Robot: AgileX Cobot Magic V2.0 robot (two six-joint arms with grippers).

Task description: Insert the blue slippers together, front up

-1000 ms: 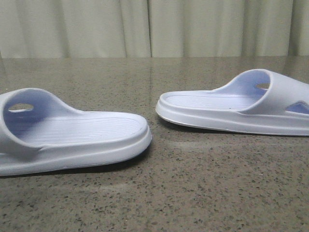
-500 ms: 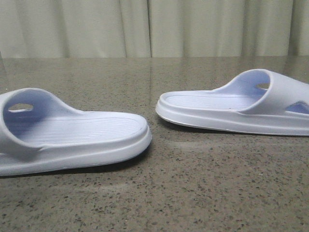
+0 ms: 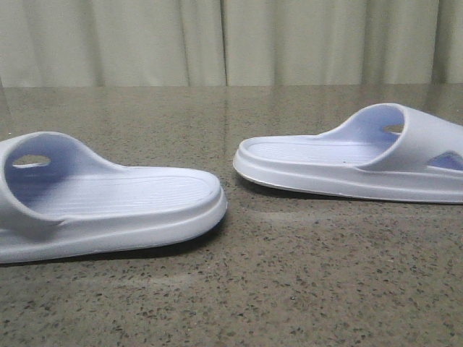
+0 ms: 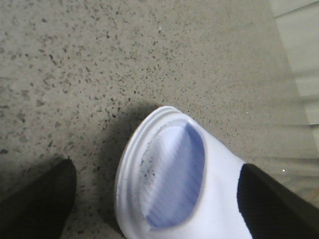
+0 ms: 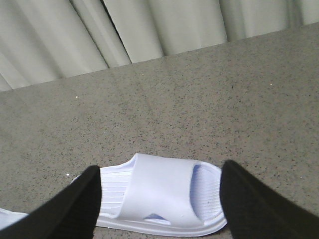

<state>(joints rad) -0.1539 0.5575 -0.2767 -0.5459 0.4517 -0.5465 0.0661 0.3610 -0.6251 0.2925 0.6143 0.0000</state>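
The approach step is judged to be in hand: both pale blue-white foam slide slippers, the left slipper (image 3: 108, 199) and the right slipper (image 3: 354, 155), are left flat and well apart on the speckled stone desk (image 3: 289, 289) towards its near edge, each being straddled by the spread, empty jaws of the left gripper (image 4: 154, 199) and right gripper (image 5: 159, 199), so a closing grasp is called for next.

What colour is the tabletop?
Speckled grey-brown stone tabletop, dark flecks; clearest in the left wrist view.

I see two pale blue-white foam slides, soles down on the speckled table (image 3: 289, 289), left slipper (image 3: 108, 202) nearer me, heel pointing right, right slipper (image 3: 347, 163) farther back, heel pointing left, well apart, wide straps at outer ends
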